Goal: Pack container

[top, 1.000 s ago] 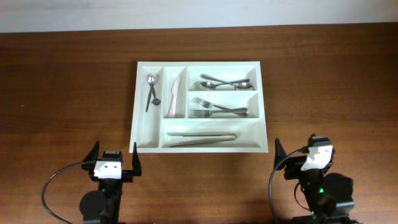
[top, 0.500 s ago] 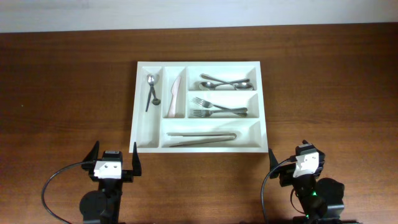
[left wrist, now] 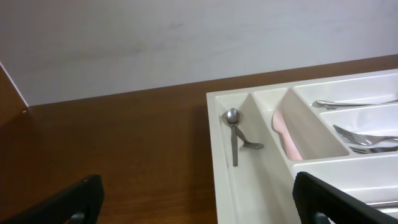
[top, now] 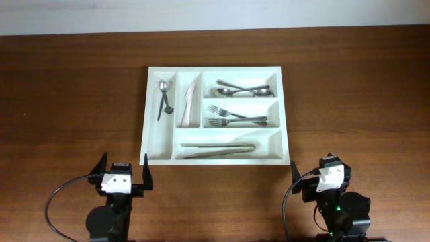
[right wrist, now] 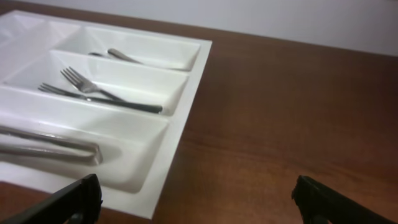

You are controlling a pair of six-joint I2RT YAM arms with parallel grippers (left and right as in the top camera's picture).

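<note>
Container (top: 215, 69) is sitting flat about mid-table (top: 67, 101), a bit closer to the far edge than the near one, with its long side running left to right. It's a white tray with five slots: two narrow ones at the left end and three long ones stacked on the right.

What's in it:
- The leftmost narrow slot has a teaspoon (top: 162, 99) up at the far end, with some other small metal bit lying across its handle. I can't tell what that bit is.
- The next narrow slot has a pink knife (top: 189, 101).
- The far long slot has spoons (top: 245, 89) lying on top of each other.
- The middle long slot has two forks (top: 235, 116), tines pointing left.
- The near long slot has tongs (top: 218, 149) laid lengthwise.

Left gripper (top: 123, 169) is down by the table's near edge, just off the container's near-left corner. Its fingers are spread wide with nothing between them. Right gripper (right wrist: 202, 200) is also by the near edge, just off the near-right corner, and it's gaping and empty too. Neither one is touching the container.
</note>
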